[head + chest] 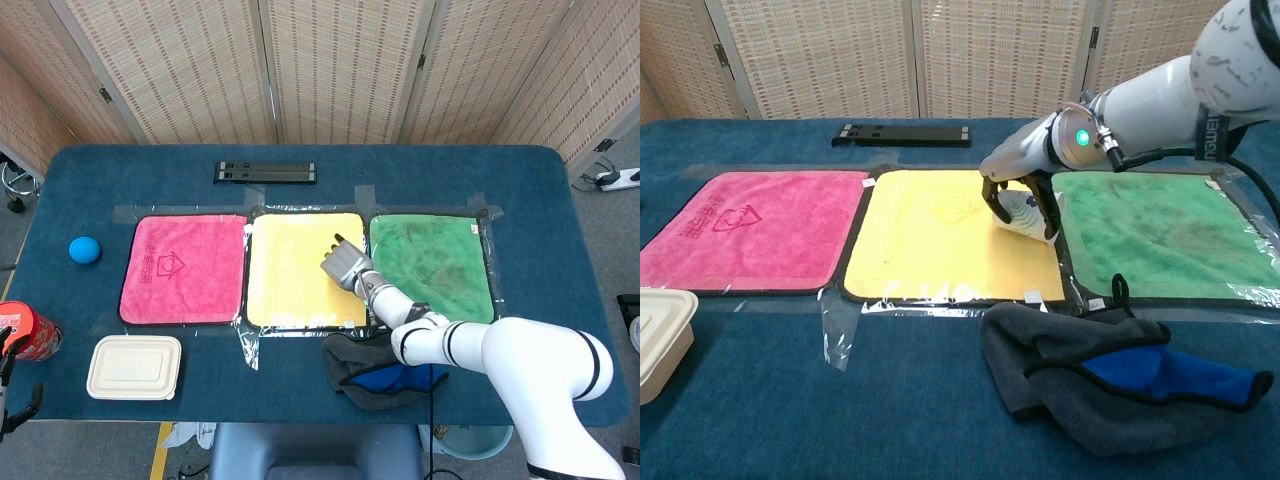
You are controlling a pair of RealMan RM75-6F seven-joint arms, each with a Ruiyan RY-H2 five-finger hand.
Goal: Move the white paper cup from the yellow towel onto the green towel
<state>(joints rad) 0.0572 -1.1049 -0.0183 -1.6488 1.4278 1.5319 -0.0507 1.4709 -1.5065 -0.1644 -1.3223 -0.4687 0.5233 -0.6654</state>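
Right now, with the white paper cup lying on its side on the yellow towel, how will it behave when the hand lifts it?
The white paper cup looks thin-walled and probably light, so a hard squeeze from the right hand could crush it. Lying on its side, it may roll if released, though the yellow towel should slow it.

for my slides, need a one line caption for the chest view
Right hand closes around the tipped white paper cup at the yellow towel's right edge.

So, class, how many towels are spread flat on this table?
3: the pink towel on the left, the yellow towel in the middle, the green towel on the right.
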